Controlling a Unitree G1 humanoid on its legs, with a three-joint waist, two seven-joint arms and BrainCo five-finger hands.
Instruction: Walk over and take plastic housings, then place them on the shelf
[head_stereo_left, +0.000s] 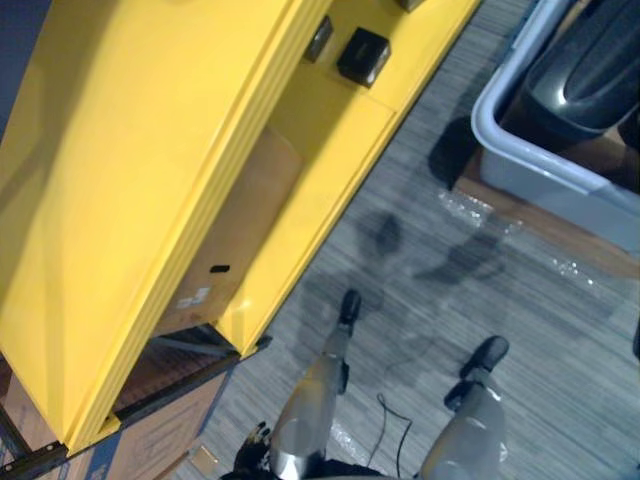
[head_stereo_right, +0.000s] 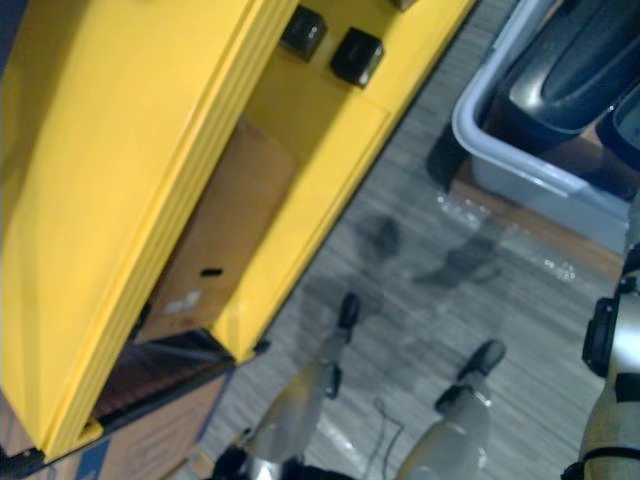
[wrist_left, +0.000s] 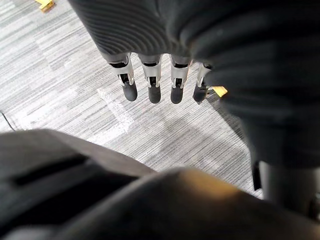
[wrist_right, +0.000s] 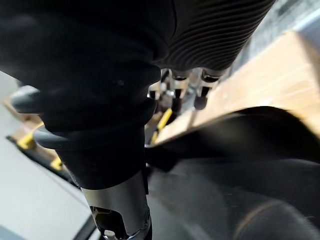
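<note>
Over carpet (wrist_left: 60, 65), left robot hand (wrist_left: 153, 75) hangs straight-fingered.

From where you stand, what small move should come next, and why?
Probably reaching on with the right hand and closing its fingers, at the grey plastic bin: the dark plastic housings lie in it, and the left hand and right hand are both open, holding nothing yet.

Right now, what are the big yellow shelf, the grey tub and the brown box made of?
The yellow shelf looks like painted metal: smooth, even colour with a soft sheen and sharp folded edges. The grey tub seems moulded plastic, with a rounded, slightly glossy rim. The brown box looks like cardboard: matte, flat tan, with a small slot cut in it.
</note>
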